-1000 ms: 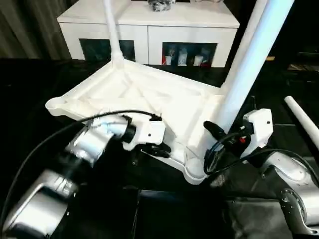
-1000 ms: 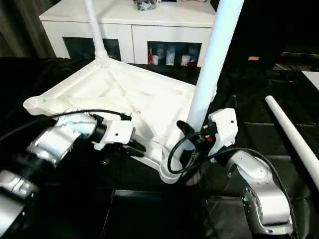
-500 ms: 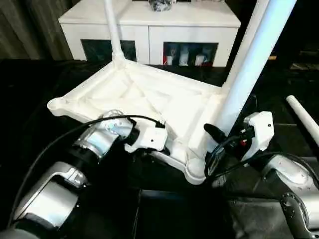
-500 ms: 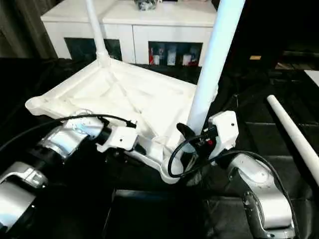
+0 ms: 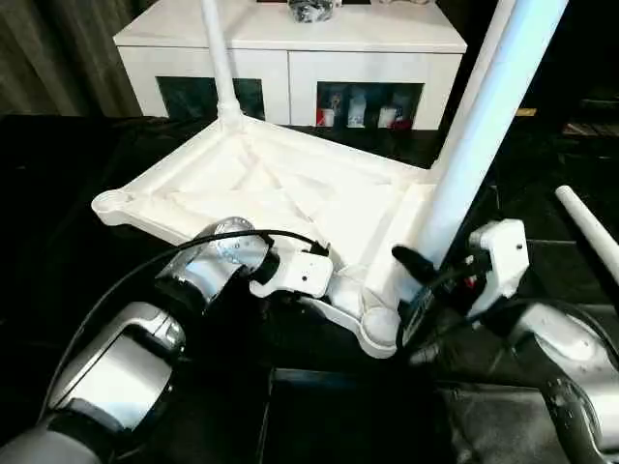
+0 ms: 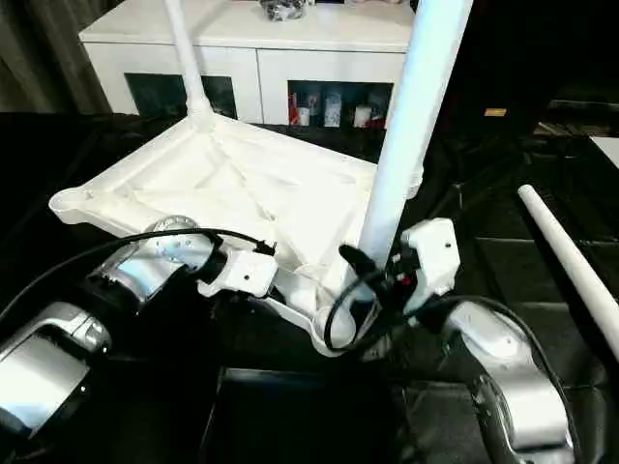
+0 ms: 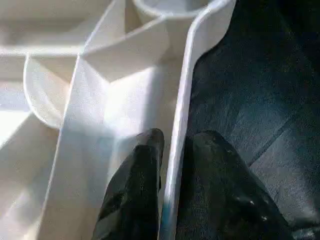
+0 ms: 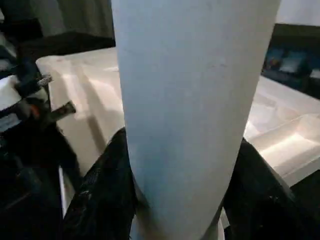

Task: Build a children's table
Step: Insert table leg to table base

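The white tabletop (image 5: 280,188) lies upside down, ribs up, on a black surface. One leg (image 5: 219,58) stands upright in its far corner socket. My right gripper (image 5: 426,266) is shut on a second, thick white leg (image 5: 484,126), with one black finger on each side of it in the right wrist view (image 8: 180,150). This leg stands almost upright by the near right corner socket (image 5: 380,327), its lower end hidden. My left gripper (image 7: 175,137) straddles the tabletop's near rim (image 7: 182,100) just beside that socket, one finger inside and one outside, closing on the rim.
Another white leg (image 5: 588,230) lies loose on the black surface at the right. A white cabinet (image 5: 290,39) with dark glass doors stands behind the tabletop. The near left corner socket (image 5: 111,203) is open.
My left gripper has moved down and now sits over the rim. The right gripper and its leg have hardly moved.
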You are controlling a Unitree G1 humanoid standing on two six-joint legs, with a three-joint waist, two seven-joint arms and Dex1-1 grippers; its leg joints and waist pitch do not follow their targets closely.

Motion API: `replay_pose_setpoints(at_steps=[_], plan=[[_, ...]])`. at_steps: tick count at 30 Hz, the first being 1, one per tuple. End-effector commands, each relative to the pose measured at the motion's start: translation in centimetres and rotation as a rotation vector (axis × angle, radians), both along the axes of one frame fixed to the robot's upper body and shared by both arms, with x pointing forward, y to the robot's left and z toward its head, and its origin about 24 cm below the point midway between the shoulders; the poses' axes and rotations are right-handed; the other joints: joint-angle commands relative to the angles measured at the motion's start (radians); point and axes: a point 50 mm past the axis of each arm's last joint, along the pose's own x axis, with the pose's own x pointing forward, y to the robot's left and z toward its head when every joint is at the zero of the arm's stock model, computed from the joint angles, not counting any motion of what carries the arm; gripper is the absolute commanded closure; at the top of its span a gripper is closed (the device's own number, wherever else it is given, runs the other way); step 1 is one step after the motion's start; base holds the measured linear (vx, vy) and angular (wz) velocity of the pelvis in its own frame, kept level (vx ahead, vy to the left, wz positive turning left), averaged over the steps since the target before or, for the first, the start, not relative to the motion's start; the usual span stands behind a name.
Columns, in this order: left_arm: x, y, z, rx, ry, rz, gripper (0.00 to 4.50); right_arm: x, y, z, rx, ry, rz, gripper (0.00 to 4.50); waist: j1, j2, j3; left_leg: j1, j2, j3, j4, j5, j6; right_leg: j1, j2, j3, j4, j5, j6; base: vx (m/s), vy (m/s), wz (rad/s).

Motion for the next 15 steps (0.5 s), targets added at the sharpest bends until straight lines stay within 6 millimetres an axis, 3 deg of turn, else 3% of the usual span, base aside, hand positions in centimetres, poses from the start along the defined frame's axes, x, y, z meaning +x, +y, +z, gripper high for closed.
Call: replay_pose_setpoints(at_steps=[1,5,11,15], plan=[[0.3,-0.1,0.3,0.024,-0.017,-0.004,3.56,-0.2,0.2,0.7,0.003,-0.026,0.028,2.62,0.005,-0.001,-0.07,0.005,0.056,-0.02,-0.069,-0.141,0.04,0.065,-0.08,0.039,-0.059,-0.015,-0.299,0.0,0.0,0.0],[0.1,0.3,0.0,0.038,0.002,-0.009,3.95,-0.1,0.1,0.7,0.001,-0.03,0.018,2.62,0.006,0.0,-0.068,0.006,0.055,-0.02,-0.07,-0.149,0.034,0.063,-0.079,0.039,-0.062,-0.036,-0.298,0.0,0.0,0.0],[-0.1,0.7,-0.6,0.029,0.032,0.044,4.25,0.1,-0.1,0.8,0.0,-0.037,-0.005,2.62,0.002,0.0,-0.071,0.004,0.058,-0.022,-0.07,-0.131,0.041,0.067,-0.082,0.039,-0.055,0.01,-0.309,0.0,0.0,0.0],[-0.3,1.3,-1.2,0.039,0.069,0.14,4.39,0.1,-0.2,0.8,0.004,-0.039,-0.013,2.62,-0.003,-0.001,-0.067,0.004,0.057,-0.02,-0.07,-0.144,0.047,0.064,-0.081,0.039,-0.061,-0.034,-0.308,0.0,0.0,0.0]])
